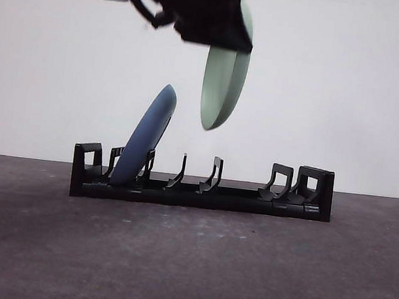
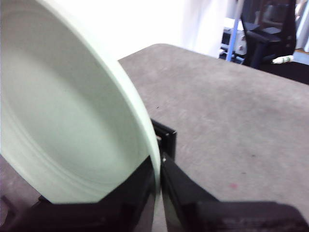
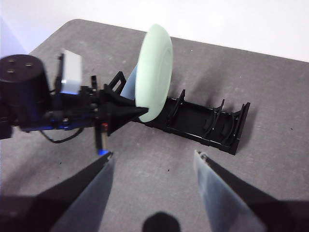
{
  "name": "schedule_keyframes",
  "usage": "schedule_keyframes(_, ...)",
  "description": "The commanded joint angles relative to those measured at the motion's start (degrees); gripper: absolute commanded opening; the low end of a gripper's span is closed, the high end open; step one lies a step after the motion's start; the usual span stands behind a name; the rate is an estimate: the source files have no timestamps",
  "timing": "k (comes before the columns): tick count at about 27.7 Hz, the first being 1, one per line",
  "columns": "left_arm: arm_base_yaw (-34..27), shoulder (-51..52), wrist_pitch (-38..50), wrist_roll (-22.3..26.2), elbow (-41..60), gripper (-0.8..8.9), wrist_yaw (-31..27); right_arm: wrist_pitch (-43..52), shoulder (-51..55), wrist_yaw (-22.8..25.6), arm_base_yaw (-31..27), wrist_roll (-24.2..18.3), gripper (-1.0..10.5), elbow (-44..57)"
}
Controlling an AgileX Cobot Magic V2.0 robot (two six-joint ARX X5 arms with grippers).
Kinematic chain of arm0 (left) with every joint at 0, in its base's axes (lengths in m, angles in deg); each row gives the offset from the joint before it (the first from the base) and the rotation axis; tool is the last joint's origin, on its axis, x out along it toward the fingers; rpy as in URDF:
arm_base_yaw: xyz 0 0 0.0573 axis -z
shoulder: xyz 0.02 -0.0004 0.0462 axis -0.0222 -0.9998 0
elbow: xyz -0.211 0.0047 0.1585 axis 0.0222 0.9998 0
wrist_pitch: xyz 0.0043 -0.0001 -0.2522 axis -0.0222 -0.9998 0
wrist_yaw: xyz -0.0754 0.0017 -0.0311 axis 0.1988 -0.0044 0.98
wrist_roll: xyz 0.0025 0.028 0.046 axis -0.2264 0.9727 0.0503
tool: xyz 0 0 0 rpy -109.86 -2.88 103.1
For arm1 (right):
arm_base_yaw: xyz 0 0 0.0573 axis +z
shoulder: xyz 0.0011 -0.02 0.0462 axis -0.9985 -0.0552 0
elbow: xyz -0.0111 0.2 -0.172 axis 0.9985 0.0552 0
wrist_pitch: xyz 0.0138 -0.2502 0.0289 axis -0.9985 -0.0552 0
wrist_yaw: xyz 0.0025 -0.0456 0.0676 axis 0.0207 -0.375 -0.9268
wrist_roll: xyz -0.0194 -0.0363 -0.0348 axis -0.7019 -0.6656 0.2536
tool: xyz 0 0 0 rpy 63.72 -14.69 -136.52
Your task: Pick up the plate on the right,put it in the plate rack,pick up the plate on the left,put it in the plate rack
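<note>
Rack (image 1: 202, 193): long low black rack on the grey table (image 1: 186, 263); holds one blue plate (image 1: 145, 140), leaning in a slot near its 9 o'clock end in the front view; other slots bare.
Green plate (image 1: 223, 84): pale green, round, on edge, in the air above the rack's middle, apart from it, at 1 o'clock of the blue one.
Plates: two.
My left gripper (image 2: 159, 193): clamped on the green plate's rim.
My right gripper (image 3: 153, 169): jaws part open, holding nothing, back from the rack.
</note>
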Motion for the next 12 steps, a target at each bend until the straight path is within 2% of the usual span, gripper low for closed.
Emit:
schedule_keyframes(1, -1.36, -2.16, 1.73, 0.02, -0.04, -0.08, 0.2, 0.02, 0.15, -0.13, 0.04, 0.52, 2.8, 0.26)
schedule_keyframes(12, -3.98, -10.38, 1.75, 0.74, -4.35, -0.08, 3.17, -1.53, 0.11, -0.15, 0.04, -0.42, 2.8, 0.26)
